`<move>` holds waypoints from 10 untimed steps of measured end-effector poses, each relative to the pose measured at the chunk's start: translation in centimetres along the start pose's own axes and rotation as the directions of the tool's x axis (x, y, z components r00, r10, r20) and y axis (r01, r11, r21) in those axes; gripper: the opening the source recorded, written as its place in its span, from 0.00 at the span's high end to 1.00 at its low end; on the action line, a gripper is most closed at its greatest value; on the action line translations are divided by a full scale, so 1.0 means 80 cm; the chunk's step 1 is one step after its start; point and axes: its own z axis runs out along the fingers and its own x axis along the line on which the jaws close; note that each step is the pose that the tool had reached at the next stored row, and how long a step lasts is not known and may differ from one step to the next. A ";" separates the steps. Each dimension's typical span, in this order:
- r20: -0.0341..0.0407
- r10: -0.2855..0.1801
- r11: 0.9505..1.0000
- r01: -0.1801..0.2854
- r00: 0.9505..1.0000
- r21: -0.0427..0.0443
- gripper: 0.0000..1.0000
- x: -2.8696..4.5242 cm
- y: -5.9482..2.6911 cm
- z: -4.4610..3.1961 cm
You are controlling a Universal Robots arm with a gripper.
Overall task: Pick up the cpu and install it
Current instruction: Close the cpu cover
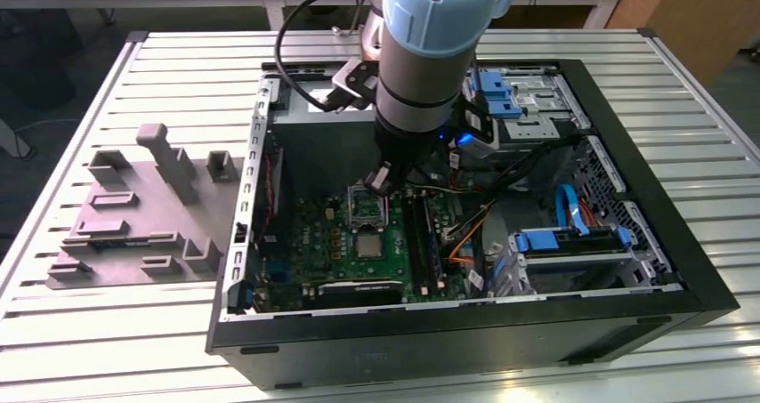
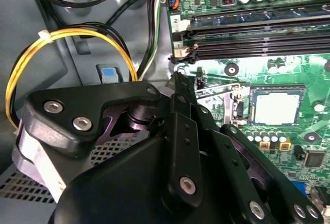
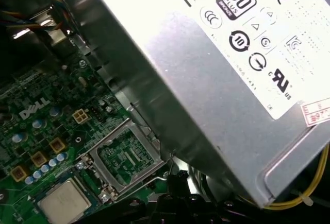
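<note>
1. The cpu (image 1: 370, 244) (image 2: 277, 108) (image 3: 64, 201) sits in its socket on the green motherboard (image 1: 344, 261), beside the open metal socket frame (image 3: 127, 154).
2. The hand (image 1: 383, 179) hovers over that frame, holding nothing; it is closed.
3. The grey power supply (image 3: 216, 74) stands just beside the frame.

The gripper (image 2: 178, 77) has its fingertips hidden behind its own black linkage in the second wrist view. In the first wrist view the cpu (image 3: 64, 203) is cut off at the edge, at seven o'clock from the open socket frame (image 3: 126, 157).
</note>
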 end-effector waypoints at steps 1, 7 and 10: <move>0.001 0.000 1.000 0.000 1.000 -0.001 0.89 -0.0005 0.000 0.0009; 0.002 0.000 1.000 0.000 1.000 -0.002 0.89 -0.0026 0.000 0.0044; 0.003 0.000 1.000 0.000 1.000 -0.002 0.89 -0.0033 0.000 0.0056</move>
